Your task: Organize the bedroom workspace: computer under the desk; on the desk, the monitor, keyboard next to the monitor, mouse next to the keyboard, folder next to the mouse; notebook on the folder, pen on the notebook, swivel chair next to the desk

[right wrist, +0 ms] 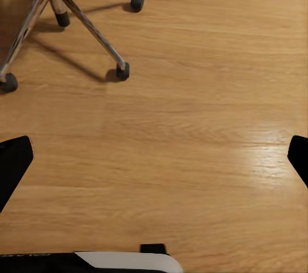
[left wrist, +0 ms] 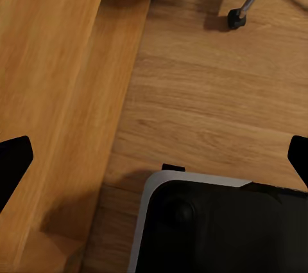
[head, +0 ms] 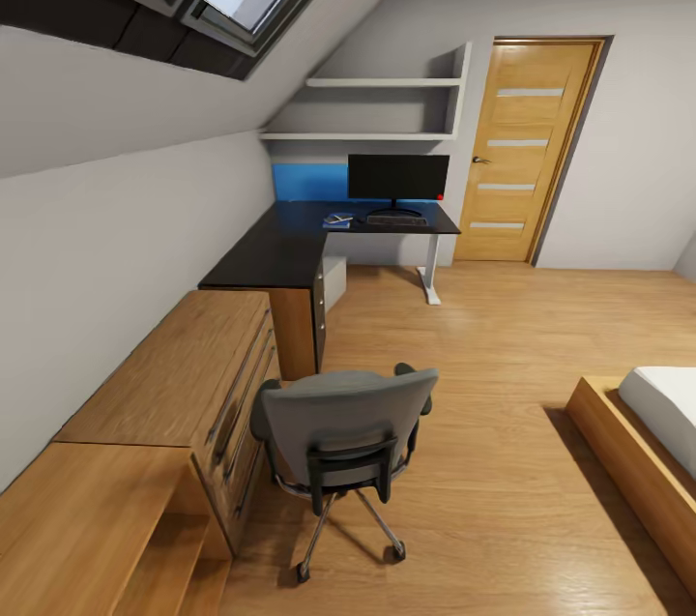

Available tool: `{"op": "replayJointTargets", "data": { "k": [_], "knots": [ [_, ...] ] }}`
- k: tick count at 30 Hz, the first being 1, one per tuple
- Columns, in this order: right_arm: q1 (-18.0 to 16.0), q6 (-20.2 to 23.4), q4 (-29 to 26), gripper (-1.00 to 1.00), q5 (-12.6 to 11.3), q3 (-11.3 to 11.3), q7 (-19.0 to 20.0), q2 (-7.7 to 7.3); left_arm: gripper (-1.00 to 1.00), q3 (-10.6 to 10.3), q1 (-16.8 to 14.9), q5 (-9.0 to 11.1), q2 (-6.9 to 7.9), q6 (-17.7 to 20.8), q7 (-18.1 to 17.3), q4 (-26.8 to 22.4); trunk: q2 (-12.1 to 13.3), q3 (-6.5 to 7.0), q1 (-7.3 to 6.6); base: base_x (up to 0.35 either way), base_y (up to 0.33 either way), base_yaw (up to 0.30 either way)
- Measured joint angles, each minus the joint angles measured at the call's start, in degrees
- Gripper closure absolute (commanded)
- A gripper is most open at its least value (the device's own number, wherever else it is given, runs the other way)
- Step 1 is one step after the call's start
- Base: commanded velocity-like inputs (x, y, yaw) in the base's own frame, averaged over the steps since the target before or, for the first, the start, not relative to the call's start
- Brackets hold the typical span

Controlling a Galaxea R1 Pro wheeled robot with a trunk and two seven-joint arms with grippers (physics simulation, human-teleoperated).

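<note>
In the bedroom, the black desk (head: 280, 253) stands far ahead with the monitor (head: 397, 178) on it. The keyboard (head: 396, 220) lies in front of the screen, and the blue folder (head: 337, 222) lies left of it. Notebook, pen and mouse are too small to make out. The pale computer (head: 334, 281) sits under the desk. The swivel chair (head: 346, 427) stands close in front of me, its back towards me. My left gripper (left wrist: 154, 157) is open over the floor beside the oak cabinet (left wrist: 58, 93). My right gripper (right wrist: 154, 157) is open over bare floor near the chair's chrome base (right wrist: 61, 3).
A low oak cabinet (head: 164, 403) runs along the left wall up to the desk. A bed (head: 643, 442) stands at the right and a wooden door (head: 527, 147) at the back. One chair castor (left wrist: 237, 19) and my own base (left wrist: 218, 228) show by the left hand.
</note>
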Motion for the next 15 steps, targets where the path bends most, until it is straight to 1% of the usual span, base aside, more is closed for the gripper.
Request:
{"op": "replayJointTargets", "data": {
  "k": [3,6,15],
  "knots": [
    [0.00,0.01,0.00,-1.00,0.00,0.01,0.01,0.02,-1.00,0.00,0.04,0.00,0.00,-0.01,-0.02,0.00,0.00,0.00,0.00,-0.001,0.205,0.000],
    [0.00,0.00,0.00,-1.00,-0.01,0.01,0.02,0.01,-1.00,0.00,0.02,-0.01,0.01,-0.01,-0.03,0.00,0.00,0.00,0.00,0.000,0.119,0.000],
    [0.00,-0.01,0.00,-1.00,-0.01,0.02,0.02,-0.02,-1.00,-0.06,0.02,-0.01,-0.01,0.12,-0.04,0.00,0.00,0.00,0.00,0.000,0.036,0.000]
  ]
}}
